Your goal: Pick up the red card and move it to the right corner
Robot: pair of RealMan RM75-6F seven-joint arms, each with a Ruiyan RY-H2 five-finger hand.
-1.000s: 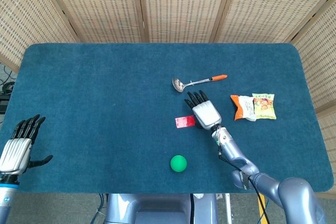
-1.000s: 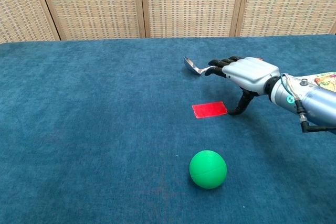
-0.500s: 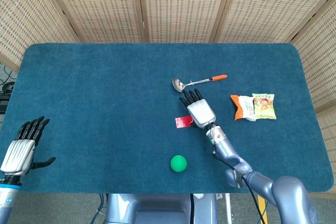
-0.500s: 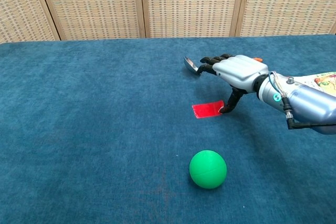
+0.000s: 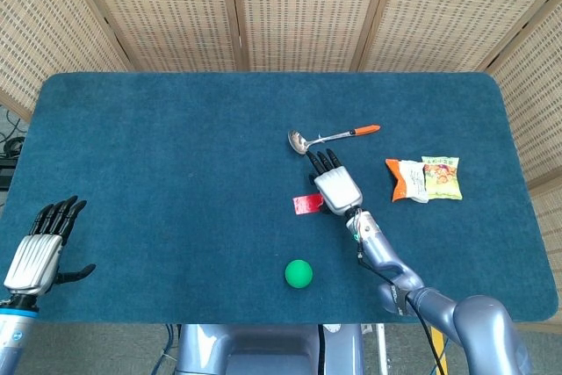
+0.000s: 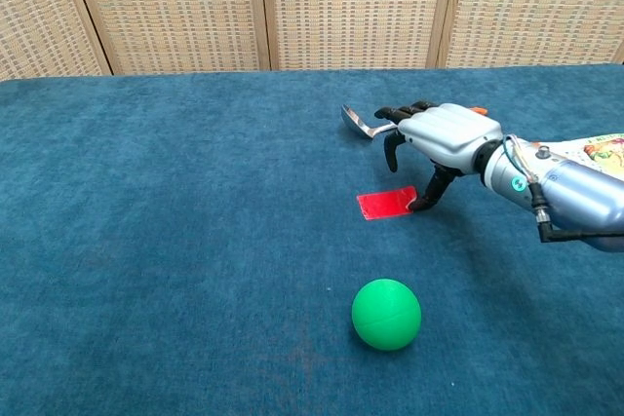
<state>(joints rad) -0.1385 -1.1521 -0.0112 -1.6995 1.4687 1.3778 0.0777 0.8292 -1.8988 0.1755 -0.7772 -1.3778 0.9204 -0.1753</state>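
Right hand (image 6: 444,133) rests mid-frame, fingers apart, thumb touching my red card's (image 6: 387,204) edge, holding nothing. Left hand (image 5: 35,250) sits spread and empty, lower left.

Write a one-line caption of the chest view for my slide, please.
Right hand reaches over the red card, thumb at its edge, near a green ball and a ladle.

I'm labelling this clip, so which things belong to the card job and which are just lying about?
Job: red card; right hand, thumb at the card's edge.
Lying about: green ball; ladle; snack packets; left hand, idle.
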